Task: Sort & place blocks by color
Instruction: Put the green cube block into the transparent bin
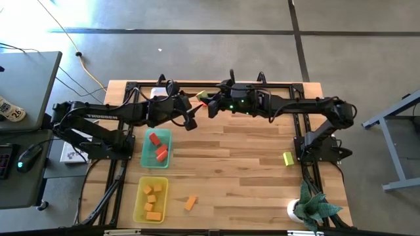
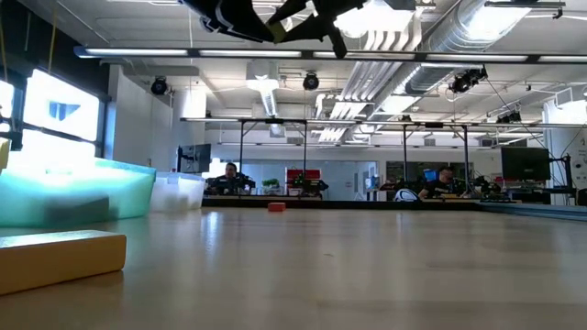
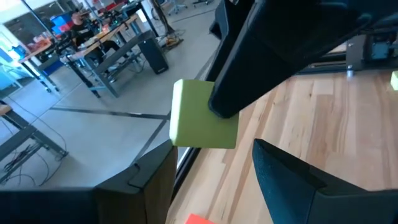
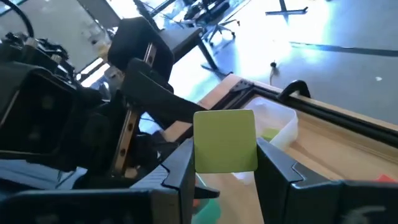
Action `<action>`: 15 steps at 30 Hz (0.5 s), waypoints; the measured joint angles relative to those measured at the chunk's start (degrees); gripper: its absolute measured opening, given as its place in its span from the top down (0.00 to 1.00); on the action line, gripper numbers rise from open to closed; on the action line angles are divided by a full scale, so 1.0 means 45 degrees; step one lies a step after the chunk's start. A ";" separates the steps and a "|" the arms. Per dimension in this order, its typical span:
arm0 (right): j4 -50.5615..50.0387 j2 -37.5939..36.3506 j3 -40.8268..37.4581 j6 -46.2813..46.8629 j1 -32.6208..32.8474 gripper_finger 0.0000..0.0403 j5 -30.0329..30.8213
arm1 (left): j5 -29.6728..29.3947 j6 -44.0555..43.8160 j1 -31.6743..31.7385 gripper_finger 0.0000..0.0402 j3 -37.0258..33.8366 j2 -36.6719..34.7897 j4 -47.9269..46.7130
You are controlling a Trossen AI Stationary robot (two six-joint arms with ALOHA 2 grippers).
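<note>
My right gripper (image 4: 225, 163) pinches the yellow-green block (image 4: 225, 140) high over the table's far edge, left gripper (image 1: 190, 122) spread alongside. Handover: close left fully before right releases.

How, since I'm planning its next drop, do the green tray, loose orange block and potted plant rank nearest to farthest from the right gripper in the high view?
From the right gripper, jaws shut on a yellow-green block:
1. Green tray, lower left of it in the picture.
2. Loose orange block, on bare wood near the picture's bottom.
3. Potted plant, at the bottom-right corner.
</note>
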 joint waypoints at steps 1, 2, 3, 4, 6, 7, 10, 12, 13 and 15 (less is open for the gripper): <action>0.0030 0.0053 0.0000 0.0026 0.0039 0.75 0.0092 | -0.0002 -0.0002 0.0000 0.51 -0.0009 0.0000 -0.0044; 0.0111 0.0106 0.0000 0.0043 0.0066 0.75 0.0197 | -0.0011 0.0010 0.0000 0.51 -0.0011 0.0005 -0.0042; 0.0140 0.0118 0.0000 0.0147 0.0101 0.75 0.0228 | -0.0006 0.0003 0.0005 0.51 -0.0011 0.0005 -0.0047; 0.0142 0.0118 0.0000 0.0299 0.0115 0.75 0.0230 | -0.0002 0.0004 0.0004 0.51 -0.0011 0.0005 -0.0042; 0.0152 0.0118 0.0000 0.0465 0.0165 0.75 0.0212 | -0.0062 0.0008 0.0000 0.51 -0.0011 0.0005 -0.0042; 0.0147 0.0118 0.0000 0.0550 0.0203 0.75 0.0228 | -0.0096 0.0012 0.0000 0.51 -0.0011 0.0005 -0.0042; 0.0162 0.0118 0.0000 0.0776 0.0359 0.75 0.0348 | -0.0212 0.0016 -0.0010 0.51 -0.0011 0.0005 -0.0029; 0.0138 0.0123 0.0000 0.0905 0.0495 0.75 0.0325 | -0.0245 0.0023 -0.0007 0.51 -0.0011 0.0005 0.0047; 0.0142 0.0142 0.0000 0.1013 0.0568 0.75 0.0534 | -0.0221 0.0024 -0.0005 0.51 -0.0011 0.0005 0.0080; 0.0081 0.0142 0.0000 0.1108 0.0677 0.75 0.0672 | -0.0238 0.0023 -0.0015 0.51 -0.0011 0.0005 0.0069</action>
